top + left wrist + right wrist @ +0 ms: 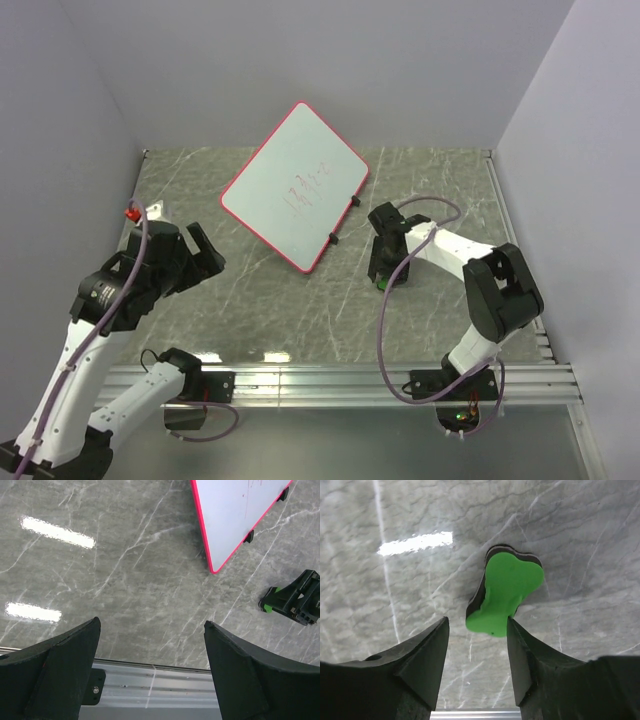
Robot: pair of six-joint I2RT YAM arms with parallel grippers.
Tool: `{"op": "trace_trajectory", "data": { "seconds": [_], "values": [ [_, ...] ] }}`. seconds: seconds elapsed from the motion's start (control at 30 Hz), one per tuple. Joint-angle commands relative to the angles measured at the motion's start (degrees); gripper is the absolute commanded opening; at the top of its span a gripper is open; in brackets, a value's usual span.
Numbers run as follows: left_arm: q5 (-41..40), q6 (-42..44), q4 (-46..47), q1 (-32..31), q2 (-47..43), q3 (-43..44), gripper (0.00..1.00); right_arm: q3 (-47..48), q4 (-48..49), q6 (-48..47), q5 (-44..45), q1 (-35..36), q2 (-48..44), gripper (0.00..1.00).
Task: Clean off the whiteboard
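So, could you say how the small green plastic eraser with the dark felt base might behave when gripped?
The small green plastic eraser looks light, being smaller than the right end effector. Its waisted top seems rigid and grippable. Lying flat, it probably slides rather than rolls.

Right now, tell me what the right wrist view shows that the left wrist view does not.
Only the right wrist view shows the green eraser close up, its dark underlayer visible and its near end between the right gripper's parted fingers. Only the left wrist view shows the whiteboard's red-rimmed corner with two black feet, and the left gripper wide open over bare table. Both show the marbled table and the eraser; in the left wrist view it is a small green patch under the right gripper.
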Motion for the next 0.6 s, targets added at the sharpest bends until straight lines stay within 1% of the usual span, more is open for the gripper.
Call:
{"op": "trace_trajectory", "data": {
  "seconds": [0.0, 0.13, 0.3, 0.5, 0.57],
  "values": [
    [-0.11, 1.73, -0.27, -0.15, -1.41, 1.91, 0.91, 0.61, 1.42, 3.26, 0.35, -0.2, 1.07, 0.58],
    [-0.29, 1.47, -1.15, -0.24, -3.35, 0.59, 0.92, 0.43, 0.55, 3.96, 2.02, -0.28, 1.08, 0.59],
    [0.41, 1.12, -1.15, -0.24, -4.94, -1.78, 0.92, 0.78, -1.65, 4.4, 4.22, -0.2, 0.47, 0.65],
    [0.68, 2.17, -0.01, -0.15, -3.8, -2.14, 0.92, -0.71, -2.1, 5.1, 4.66, -0.2, -2.17, 0.67],
    [1.03, 2.61, 0.6, -0.15, -3.44, -2.22, 0.92, -0.27, -1.83, 4.93, 4.23, -0.2, -2.52, 0.7]
  ]
}}
